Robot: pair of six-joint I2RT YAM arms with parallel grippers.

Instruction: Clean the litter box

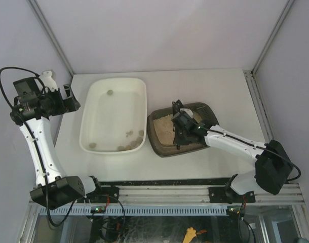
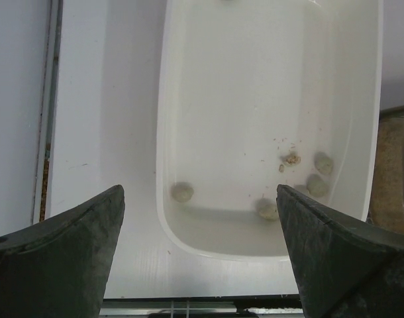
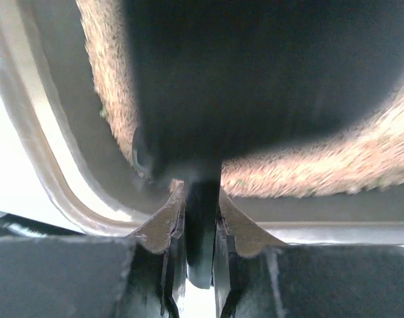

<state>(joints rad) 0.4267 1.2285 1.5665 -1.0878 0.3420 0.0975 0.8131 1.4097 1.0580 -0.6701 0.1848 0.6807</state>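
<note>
The litter box [image 1: 162, 151] is a dark tray with beige litter [image 1: 165, 125], right of centre on the table. My right gripper [image 1: 186, 127] is over it, shut on the handle of the black scoop [image 1: 178, 137]. In the right wrist view the handle [image 3: 202, 232] is pinched between my fingers, the scoop's dark body [image 3: 268, 73] lies low over the litter [image 3: 321, 165], and the box rim [image 3: 43, 152] curves at the left. My left gripper [image 1: 69, 99] is open and empty, held left of the white tub [image 1: 114, 81].
The cream-white tub [image 2: 268, 79] holds several grey clumps [image 2: 182, 192] near its front end. The litter box edge [image 2: 394, 179] shows beside the tub's right side. The table's near edge and metal rail [image 1: 164, 192] run in front. Cage walls surround the table.
</note>
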